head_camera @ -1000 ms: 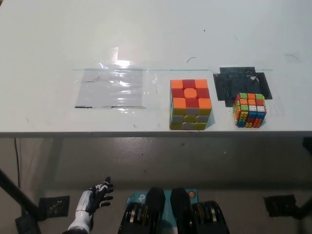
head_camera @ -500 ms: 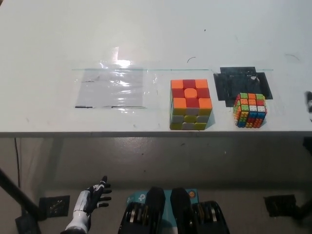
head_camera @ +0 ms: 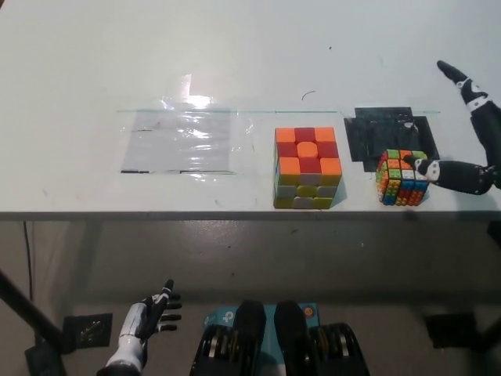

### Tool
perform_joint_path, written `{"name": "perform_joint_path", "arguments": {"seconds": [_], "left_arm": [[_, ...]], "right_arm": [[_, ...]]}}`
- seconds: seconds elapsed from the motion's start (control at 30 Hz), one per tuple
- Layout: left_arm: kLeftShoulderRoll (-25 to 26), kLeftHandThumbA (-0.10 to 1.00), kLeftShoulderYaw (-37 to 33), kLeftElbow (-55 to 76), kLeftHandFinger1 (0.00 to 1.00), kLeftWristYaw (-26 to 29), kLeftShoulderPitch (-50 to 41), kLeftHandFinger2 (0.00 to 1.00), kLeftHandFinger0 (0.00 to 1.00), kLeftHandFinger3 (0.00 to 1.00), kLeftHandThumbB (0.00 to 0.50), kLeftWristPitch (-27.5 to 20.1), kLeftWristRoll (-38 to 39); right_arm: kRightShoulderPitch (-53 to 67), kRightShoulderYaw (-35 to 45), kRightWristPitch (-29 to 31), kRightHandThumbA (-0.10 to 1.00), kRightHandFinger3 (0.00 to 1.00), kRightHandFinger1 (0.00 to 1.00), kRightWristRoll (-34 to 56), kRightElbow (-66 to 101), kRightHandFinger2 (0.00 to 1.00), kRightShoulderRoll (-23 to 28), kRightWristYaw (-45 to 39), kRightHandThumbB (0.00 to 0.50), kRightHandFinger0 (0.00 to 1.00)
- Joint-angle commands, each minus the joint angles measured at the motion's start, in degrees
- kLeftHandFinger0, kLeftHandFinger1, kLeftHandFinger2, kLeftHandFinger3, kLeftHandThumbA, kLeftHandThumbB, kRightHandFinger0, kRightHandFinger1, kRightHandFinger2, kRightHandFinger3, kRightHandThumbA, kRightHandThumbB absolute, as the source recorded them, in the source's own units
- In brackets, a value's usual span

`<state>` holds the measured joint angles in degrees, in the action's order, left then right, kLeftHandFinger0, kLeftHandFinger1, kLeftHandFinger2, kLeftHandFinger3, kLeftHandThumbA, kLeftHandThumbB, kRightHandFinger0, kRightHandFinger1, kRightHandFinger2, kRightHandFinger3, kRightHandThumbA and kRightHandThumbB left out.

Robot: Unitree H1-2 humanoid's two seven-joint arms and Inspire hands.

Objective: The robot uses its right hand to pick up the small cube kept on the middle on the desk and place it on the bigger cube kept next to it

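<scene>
The small multicoloured cube (head_camera: 399, 178) sits near the desk's front edge on the right, partly on a black patch (head_camera: 391, 135). The bigger cube (head_camera: 307, 167), orange and red on top with yellow and white sides, stands to its left. My black right hand (head_camera: 468, 137) has come in over the desk from the right edge, open, fingers spread wide. One finger is in front of the small cube's right upper side in my view, well above it; another finger points away toward the far side. My white left hand (head_camera: 149, 317) rests open below the desk at the lower left.
A clear plastic sheet (head_camera: 178, 142) lies flat on the white desk (head_camera: 235, 55) left of the bigger cube. The desk's front edge runs across just below both cubes. Floor and dark fittings show beneath.
My right hand, out of view a second ago, has swung in from the right and is still well above the small cube. The left hand has barely moved. Both cubes stay put.
</scene>
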<state>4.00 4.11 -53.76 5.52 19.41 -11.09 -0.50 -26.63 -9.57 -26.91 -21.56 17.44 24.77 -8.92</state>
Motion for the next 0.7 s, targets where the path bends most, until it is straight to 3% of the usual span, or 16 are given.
{"name": "perform_joint_path", "arguments": {"seconds": [0.0,0.13,0.3,0.4,0.53,0.57,0.67], "left_arm": [[0.42,0.78,0.16,0.70,0.64,0.03,2.08,0.68,0.69,0.66,0.140,-1.03,0.41],[0.34,0.78,0.00,0.08,0.60,0.84,2.66,0.63,0.64,0.62,0.143,-1.47,-0.10],[0.42,0.78,0.05,0.37,0.62,0.64,3.23,0.67,0.66,0.64,0.120,-1.03,0.04],[0.57,0.79,-0.06,0.83,0.60,0.62,3.66,0.64,0.64,0.59,0.091,-1.03,-0.12],[0.94,0.80,-0.22,0.06,0.60,-0.12,4.10,0.65,0.65,0.63,0.096,-1.50,-0.05],[1.00,0.81,-0.44,-0.37,0.66,0.32,4.27,0.71,0.71,0.68,0.095,-1.85,-0.48],[0.97,0.80,-0.22,-0.27,0.65,0.30,4.58,0.69,0.70,0.66,0.095,-1.63,-0.13]], "right_arm": [[-3.03,-1.08,0.54,0.85,1.00,1.00,-2.38,-2.03,1.00,-0.07,-1.00,0.500,1.00],[-3.09,-1.23,1.80,0.81,1.00,1.00,-2.17,-3.74,1.00,-1.02,-0.30,0.500,1.00],[-2.88,-0.84,3.24,0.76,1.00,1.00,-2.01,-6.23,1.00,-2.58,0.86,0.487,1.00],[-2.97,-0.64,3.83,0.77,1.00,1.00,-1.89,-8.38,1.00,-3.40,1.06,0.491,1.00],[-2.76,-0.81,4.77,0.77,1.00,1.00,-2.09,-10.39,1.00,-3.88,1.25,0.485,1.00],[-2.96,-1.35,5.21,0.76,1.00,1.00,-2.55,-11.96,1.00,-4.25,1.53,0.487,1.00],[-3.45,-1.70,6.45,0.76,1.00,1.00,-3.02,-13.77,1.00,-4.71,1.96,0.500,1.00]]}}
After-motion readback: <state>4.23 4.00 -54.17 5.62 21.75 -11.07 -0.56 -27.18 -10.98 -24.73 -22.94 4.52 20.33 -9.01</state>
